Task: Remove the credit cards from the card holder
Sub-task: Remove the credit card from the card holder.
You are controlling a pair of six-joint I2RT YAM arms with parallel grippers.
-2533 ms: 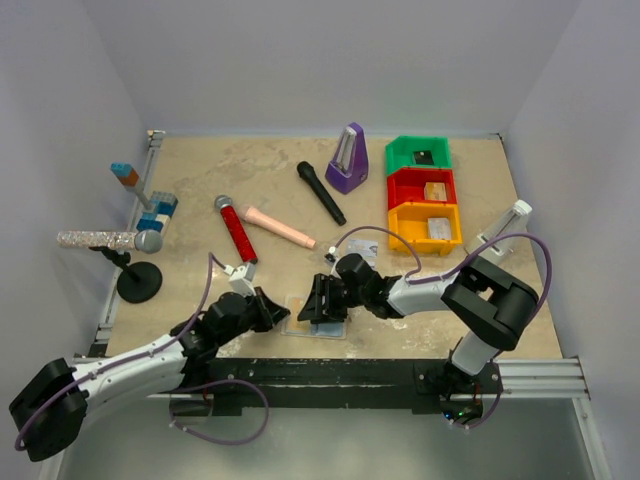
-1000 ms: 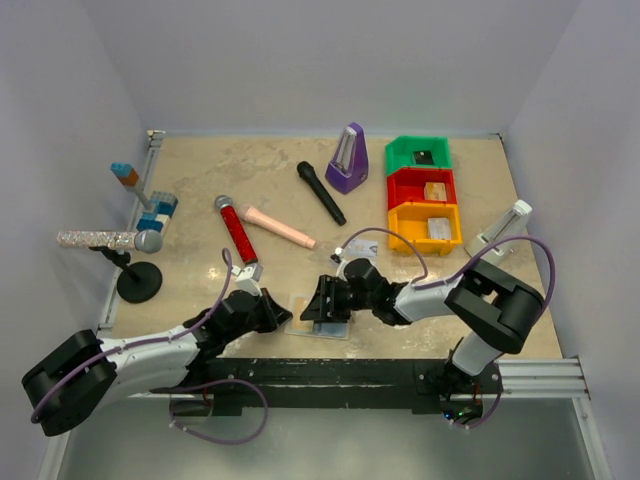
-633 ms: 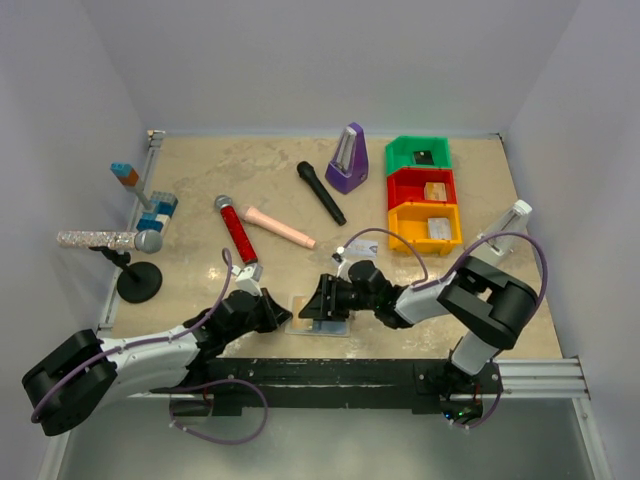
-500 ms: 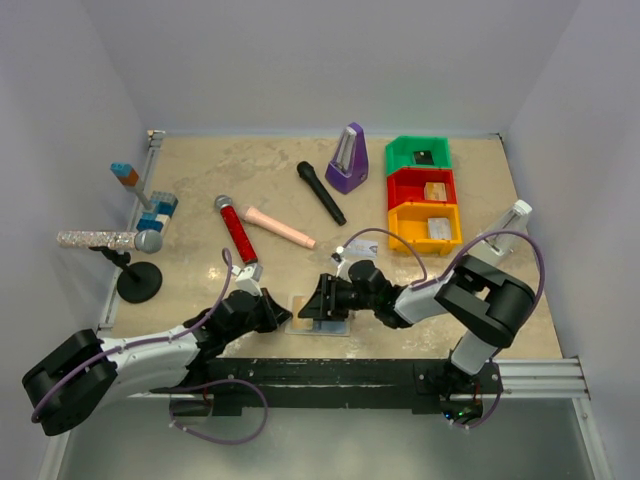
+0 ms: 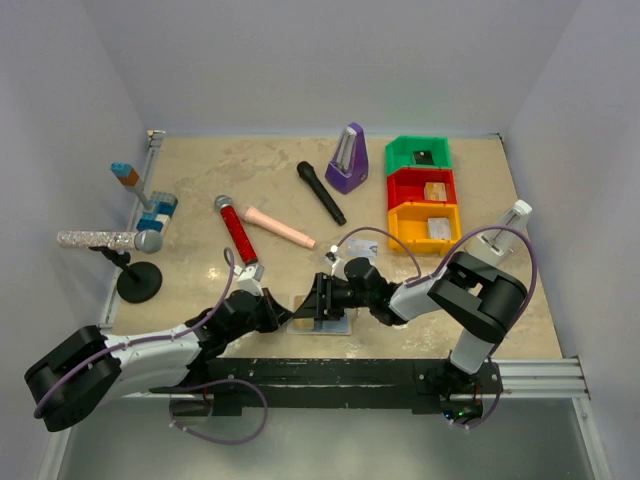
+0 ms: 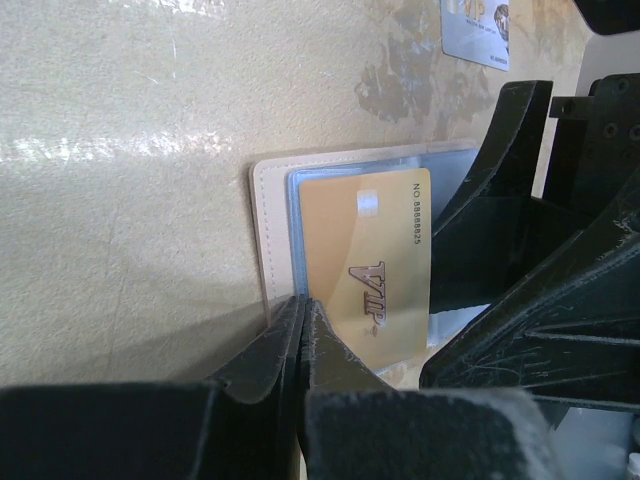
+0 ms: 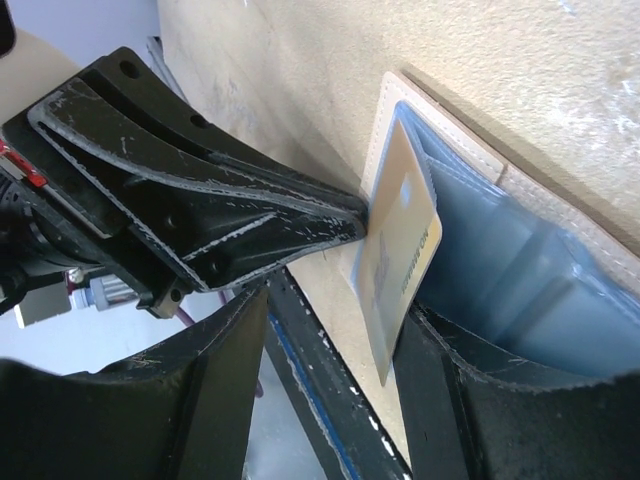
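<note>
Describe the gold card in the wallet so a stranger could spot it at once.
At the middle of the table's front edge lies an open tan wallet with a pale blue lining. The card in it is orange-gold with "VIP" printed on it, unlike the silver-grey card loose on the table beyond.

Top view is bright with even overhead light, soft short shadows, sharp. Left wrist: glare streak on table [image 6: 60, 145], small glint on orange card [image 6: 372, 265], left fingers [image 6: 255, 375] blurred close up. Right wrist: right fingers [image 7: 190, 400] out of focus, card holder [image 7: 480, 165] sharp.
</note>
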